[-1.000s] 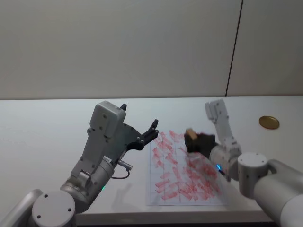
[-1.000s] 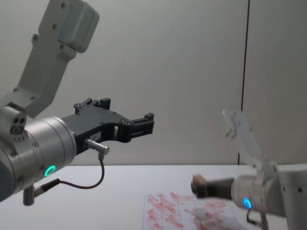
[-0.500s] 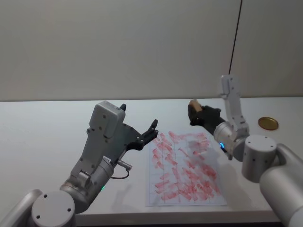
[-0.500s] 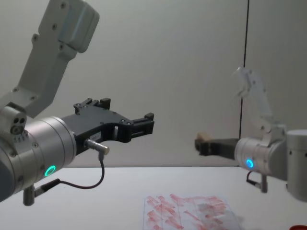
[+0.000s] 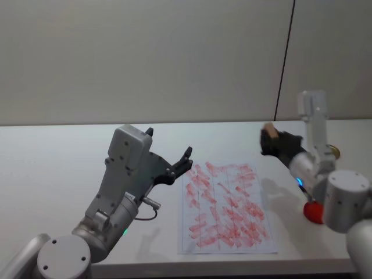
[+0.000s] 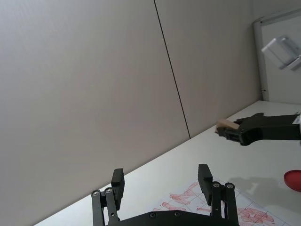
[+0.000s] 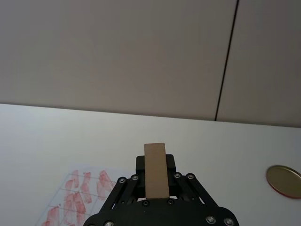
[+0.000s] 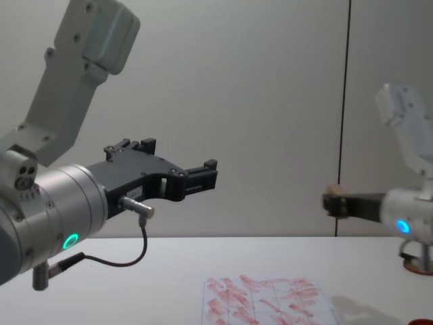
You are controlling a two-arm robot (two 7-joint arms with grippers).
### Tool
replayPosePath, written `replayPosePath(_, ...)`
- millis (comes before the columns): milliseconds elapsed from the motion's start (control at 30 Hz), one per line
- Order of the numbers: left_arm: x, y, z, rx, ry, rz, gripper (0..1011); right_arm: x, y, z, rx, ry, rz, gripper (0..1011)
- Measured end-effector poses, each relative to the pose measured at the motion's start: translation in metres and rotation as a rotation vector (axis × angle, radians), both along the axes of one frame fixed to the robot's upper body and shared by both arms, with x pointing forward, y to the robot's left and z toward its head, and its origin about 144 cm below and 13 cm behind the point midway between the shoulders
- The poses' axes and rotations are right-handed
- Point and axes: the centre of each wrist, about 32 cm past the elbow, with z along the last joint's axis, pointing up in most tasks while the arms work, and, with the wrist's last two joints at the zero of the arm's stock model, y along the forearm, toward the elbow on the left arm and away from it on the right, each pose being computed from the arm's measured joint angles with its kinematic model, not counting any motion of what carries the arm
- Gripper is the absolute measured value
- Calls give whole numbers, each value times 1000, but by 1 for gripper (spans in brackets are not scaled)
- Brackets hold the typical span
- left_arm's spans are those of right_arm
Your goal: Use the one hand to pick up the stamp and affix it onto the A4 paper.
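Note:
My right gripper (image 5: 272, 139), on the arm with the blue light, is shut on the stamp (image 5: 268, 127), a pale tan wooden block. It hangs in the air beyond the far right corner of the A4 paper (image 5: 226, 206), well above the table. The right wrist view shows the stamp (image 7: 155, 169) clamped between the black fingers, with the A4 paper (image 7: 80, 197) off to one side below. The white sheet is covered in rows of red-pink marks. My left gripper (image 5: 170, 143) hovers open beside the paper's left edge, holding nothing.
A flat brass-coloured disc (image 7: 283, 181) lies on the table to the right, partly behind my right arm. A red round object (image 5: 314, 212) sits near the front right, close to that arm. A wall stands behind the white table (image 5: 52, 157).
My right gripper has lifted the stamp off the paper and carried it up and to the right, past the sheet's edge. The left arm has not moved.

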Motion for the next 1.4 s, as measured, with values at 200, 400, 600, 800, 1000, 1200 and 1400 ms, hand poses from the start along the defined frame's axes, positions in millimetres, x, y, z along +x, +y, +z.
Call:
replayPosePath(200,0,0,0,0,0,0,993,-18,-16,-4,-10,30,-48,220)
replayPosePath(400,0,0,0,0,0,0,993,-37,-31,-11,-17,70,-88,221)
replayPosePath(600,0,0,0,0,0,0,993,-53,-43,-21,-26,121,-122,220)
replayPosePath(800,0,0,0,0,0,0,993,-63,-54,-30,-39,172,-152,220)
replayPosePath(1000,0,0,0,0,0,0,993,-69,-61,-39,-51,217,-176,221)
replayPosePath(1200,0,0,0,0,0,0,993,-71,-66,-47,-58,253,-191,221)
replayPosePath(1400,0,0,0,0,0,0,993,-70,-69,-54,-53,278,-199,220)
